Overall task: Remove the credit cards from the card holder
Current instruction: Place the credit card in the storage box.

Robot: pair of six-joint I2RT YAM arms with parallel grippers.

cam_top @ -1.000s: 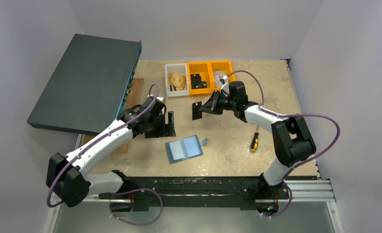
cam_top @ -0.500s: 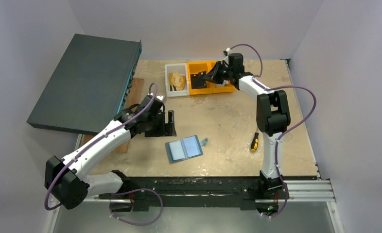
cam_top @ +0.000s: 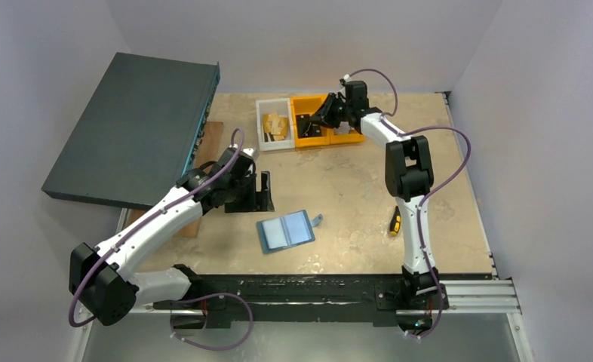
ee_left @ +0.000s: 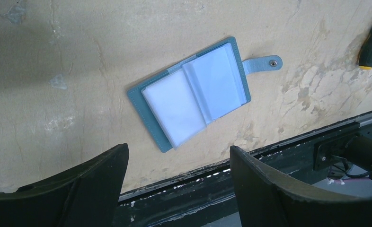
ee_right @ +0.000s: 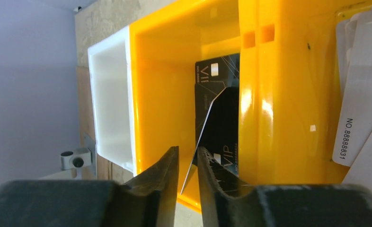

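The teal card holder (cam_top: 286, 231) lies open and flat on the table, its clear pockets looking empty; it also shows in the left wrist view (ee_left: 193, 94). My left gripper (cam_top: 263, 193) is open and empty, hovering just behind and left of it (ee_left: 177, 147). My right gripper (cam_top: 318, 121) reaches over the left yellow bin (cam_top: 308, 134). In the right wrist view its jaws (ee_right: 188, 149) stand slightly apart, with a black credit card (ee_right: 203, 132) tilted loosely between them, over other black cards (ee_right: 217, 71) in the bin.
A white bin (cam_top: 262, 128) holds gold-tan cards; the right yellow bin (cam_top: 351, 100) holds pale cards (ee_right: 364, 71). A large dark teal box (cam_top: 135, 128) leans at the back left over a wooden board (cam_top: 210, 139). A yellow-black screwdriver (cam_top: 394, 220) lies to the right.
My right arm carried the black card from mid-table back to the left yellow bin and lowered it in. The left arm and the card holder have not moved.
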